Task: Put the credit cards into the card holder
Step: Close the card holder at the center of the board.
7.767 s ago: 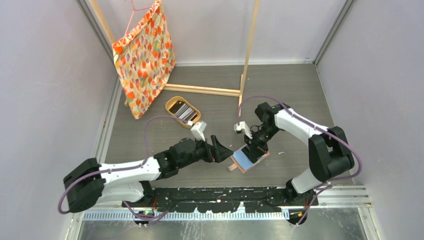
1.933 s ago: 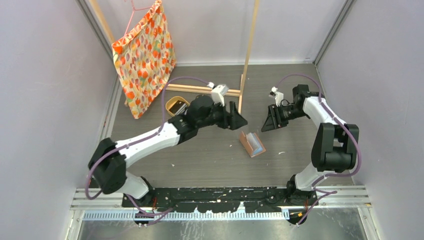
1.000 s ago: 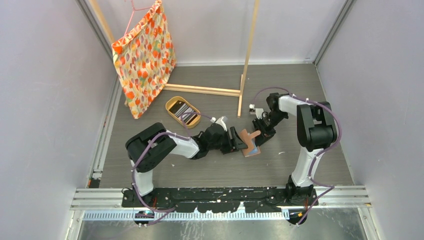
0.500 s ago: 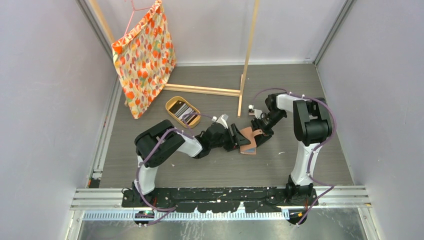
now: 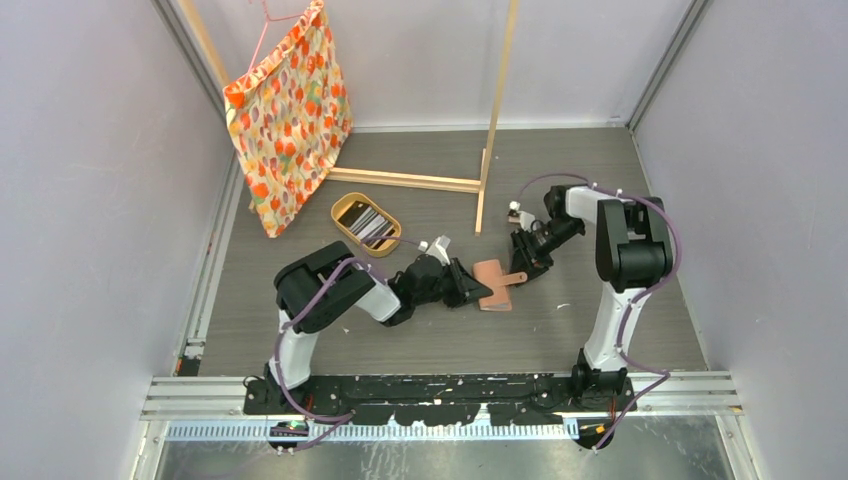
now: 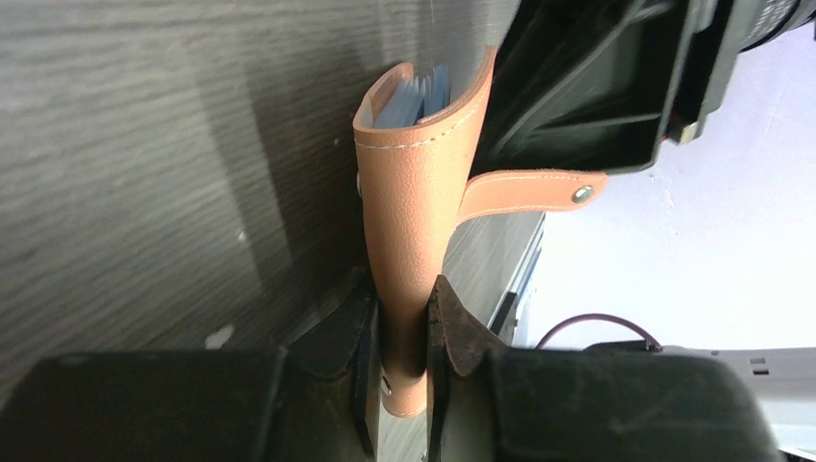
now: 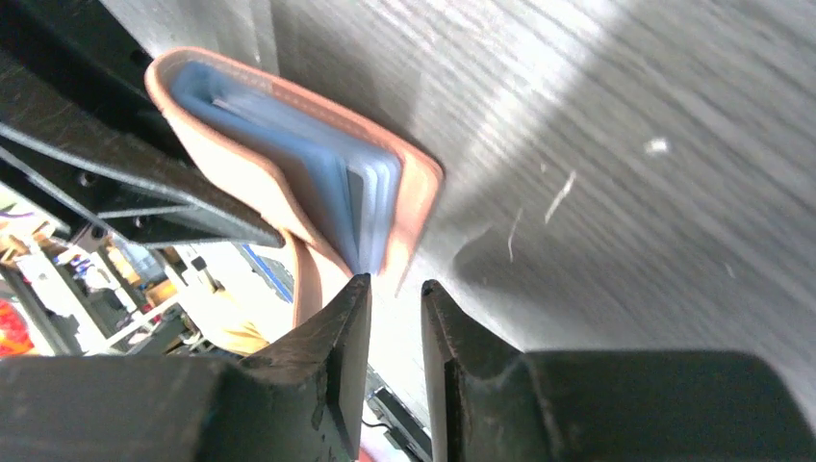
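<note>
L gripper point(image 6: 404, 300) is now clamped on the card holder point(image 6: 412, 197). Its fingers point(image 6: 348, 332) squeeze both leather covers together at the holder's near edge. About a sec ago those jaws stood wide beside the holder, and the R arm was propping one cover up. That's the change: the holder went from held open to folded shut, w/ the L side pinching it closed.

R gripper point(image 7: 395, 289) sits right at the holder's opposite edge, on the side where the blue-tinted inner pockets point(image 7: 351, 192) show. Its jaws are only a narrow slit apart, w/ nothing visibly between them. The snap tab point(image 6: 529, 187) sticks out loose from the holder's side toward the R gripper and isn't fastened.

From above, the holder point(image 5: 493, 284) lies on the table point(image 5: 600, 200), closed, betw. both grippers. The L gripper point(image 5: 468, 290) is touching it on one side and the R gripper point(image 5: 522, 266) is just beside the other.

The oval tan tray point(image 5: 337, 212) is well apart from the holder, beyond the L arm, and credit cards point(image 5: 368, 222) are in it.

Judgement: closing looks early, since loose cards remain. Either the holder gets reopened for more, or this is just a re-grip. Snapping the tab now would likely cost an extra step.
</note>
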Controlling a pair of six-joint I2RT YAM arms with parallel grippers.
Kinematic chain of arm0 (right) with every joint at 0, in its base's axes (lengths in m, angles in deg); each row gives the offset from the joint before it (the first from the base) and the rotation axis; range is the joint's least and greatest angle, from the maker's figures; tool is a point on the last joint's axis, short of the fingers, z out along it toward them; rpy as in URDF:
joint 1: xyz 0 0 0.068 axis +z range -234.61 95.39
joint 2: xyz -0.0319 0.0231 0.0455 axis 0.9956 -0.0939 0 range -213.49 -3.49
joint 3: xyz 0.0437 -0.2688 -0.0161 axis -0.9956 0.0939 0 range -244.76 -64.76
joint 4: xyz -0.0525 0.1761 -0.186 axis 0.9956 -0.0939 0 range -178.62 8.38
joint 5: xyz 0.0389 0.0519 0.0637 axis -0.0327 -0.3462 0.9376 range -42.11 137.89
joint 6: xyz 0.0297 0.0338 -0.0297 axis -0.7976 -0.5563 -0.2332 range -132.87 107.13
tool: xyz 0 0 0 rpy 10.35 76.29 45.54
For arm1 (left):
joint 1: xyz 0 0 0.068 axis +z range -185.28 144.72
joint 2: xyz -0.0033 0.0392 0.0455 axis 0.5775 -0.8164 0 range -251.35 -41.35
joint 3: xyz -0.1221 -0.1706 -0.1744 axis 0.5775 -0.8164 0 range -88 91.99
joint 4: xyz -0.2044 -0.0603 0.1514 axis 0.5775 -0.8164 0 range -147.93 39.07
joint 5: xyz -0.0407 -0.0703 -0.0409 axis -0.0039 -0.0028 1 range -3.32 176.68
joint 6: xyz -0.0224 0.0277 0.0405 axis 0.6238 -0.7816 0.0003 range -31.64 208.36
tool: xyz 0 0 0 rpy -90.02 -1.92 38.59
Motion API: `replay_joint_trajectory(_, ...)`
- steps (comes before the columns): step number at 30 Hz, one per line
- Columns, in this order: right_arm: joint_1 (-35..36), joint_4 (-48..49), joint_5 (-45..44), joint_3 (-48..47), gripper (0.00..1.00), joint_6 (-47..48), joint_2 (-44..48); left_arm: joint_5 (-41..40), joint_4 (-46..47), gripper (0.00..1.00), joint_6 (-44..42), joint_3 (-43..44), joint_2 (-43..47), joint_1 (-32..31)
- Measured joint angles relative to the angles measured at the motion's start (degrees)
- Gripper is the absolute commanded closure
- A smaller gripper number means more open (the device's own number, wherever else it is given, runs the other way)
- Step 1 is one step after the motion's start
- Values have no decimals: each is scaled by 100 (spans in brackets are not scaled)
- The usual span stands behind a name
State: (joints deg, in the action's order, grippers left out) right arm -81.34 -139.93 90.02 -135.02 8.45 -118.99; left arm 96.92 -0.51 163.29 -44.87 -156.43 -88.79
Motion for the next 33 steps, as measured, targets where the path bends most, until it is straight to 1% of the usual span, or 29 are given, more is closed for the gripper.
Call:
replay_joint_trajectory(3, -234, -2, -4, 98, 59, 125, 426, -26, 192, 97, -50, -310, 166, 13)
replay_joint_trajectory(4, -361, -7, 0, 133, 55, 177, 636, -35, 216, 97, -83, -428, 256, 28)
replay_joint_trajectory(5, -529, -13, 22, 173, 47, 282, 916, -44, 236, 97, -162, -538, 352, 44)
replay_joint_trajectory(6, -713, -42, 90, 197, 38, 415, 1233, -61, 245, 98, -238, -662, 472, 66)
replay_joint_trajectory(7, -852, -74, 201, 214, 22, 555, 1502, -72, 249, 98, -326, -772, 586, 76)
replay_joint_trajectory(8, -1012, -136, 363, 227, 12, 748, 1818, -90, 254, 98, -428, -916, 745, 96)
replay_joint_trajectory(9, -1130, -219, 564, 247, 3, 938, 2092, -111, 256, 99, -527, -1032, 887, 114)
replay_joint_trajectory(10, -1211, -352, 866, 273, 1, 1274, 2371, -122, 269, 99, -645, -1126, 1019, 120)
replay_joint_trajectory(13, -1176, -883, 1812, 402, 0, 2129, 2909, -125, 396, 99, -977, -1338, 1423, 149)
replay_joint_trajectory(15, -1080, -1207, 2339, 450, 0, 2465, 2997, -127, 538, 99, -1189, -1412, 1696, 153)
replay_joint_trajectory(18, -949, -1508, 2817, 452, 0, 2811, 2761, -122, 732, 99, -1469, -1462, 2153, 151)
replay_joint_trajectory(20, -852, -1952, 3069, 407, 0, 3340, 2396, -127, 874, 99, -1606, -1462, 2428, 151)
replay_joint_trajectory(21, -828, -2085, 3132, 387, 0, 3523, 2277, -131, 925, 99, -1648, -1462, 2494, 151)
replay_joint_trajectory(22, -776, -2352, 3222, 315, 0, 3956, 2055, -164, 1003, 99, -1696, -1460, 2590, 151)
replay_joint_trajectory(24, -695, -2599, 3373, 155, 0, 4513, 1707, -212, 1091, 99, -1725, -1443, 2664, 151)
replay_joint_trajectory(26, -638, -2739, 3442, 26, 0, 4819, 1521, -278, 1158, 99, -1735, -1405, 2667, 151)
replay_joint_trajectory(31, -560, -2986, 3362, -404, 0, 5075, 1499, -435, 1176, 100, -1733, -1213, 2658, 151)
replay_joint_trajectory(32, -560, -3003, 3268, -542, 0, 4959, 1504, -483, 1193, 100, -1733, -1163, 2658, 151)
replay_joint_trajectory(33, -566, -2914, 3130, -669, 0, 4645, 1556, -516, 1200, 100, -1733, -1139, 2660, 151)
